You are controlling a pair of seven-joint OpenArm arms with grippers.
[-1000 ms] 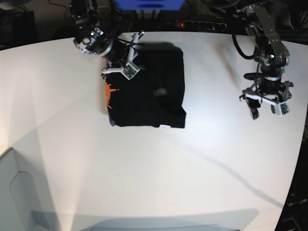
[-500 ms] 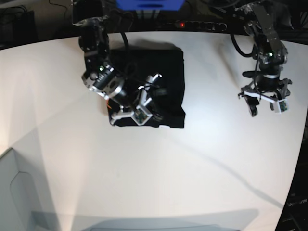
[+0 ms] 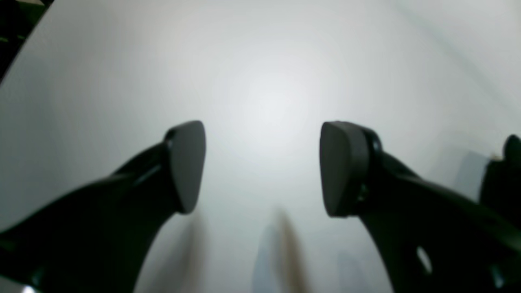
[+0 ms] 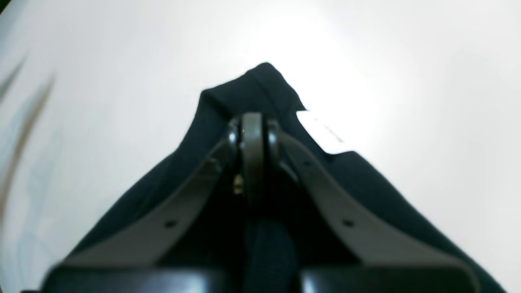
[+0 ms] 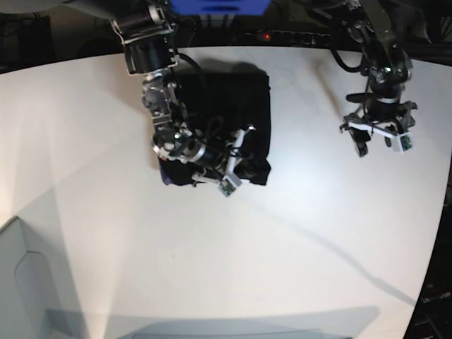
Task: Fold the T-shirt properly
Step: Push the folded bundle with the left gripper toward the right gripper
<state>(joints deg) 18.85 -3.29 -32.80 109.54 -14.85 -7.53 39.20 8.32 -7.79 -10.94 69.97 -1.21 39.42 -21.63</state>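
The black T-shirt [image 5: 236, 92] lies folded into a rectangle at the back middle of the white table [image 5: 282, 247]. My right gripper [image 5: 245, 159] is low over the shirt's front right part. In the right wrist view the fingers [image 4: 252, 134] are pressed together with black cloth [image 4: 264, 87] bunched around and beyond them. A small white tag [image 4: 321, 130] shows at the cloth's edge. My left gripper [image 5: 373, 145] hangs open and empty over bare table to the right of the shirt. Its two pads [image 3: 187, 162] stand wide apart.
A blue box [image 5: 219, 6] and dark cables sit behind the table's back edge. A grey bin corner [image 5: 18, 282] is at the front left. Bare white table [image 3: 268, 93] lies under the left gripper.
My right arm swung from the shirt's back left edge across the cloth to its front right part. The left arm drifted slightly back and left, still open.
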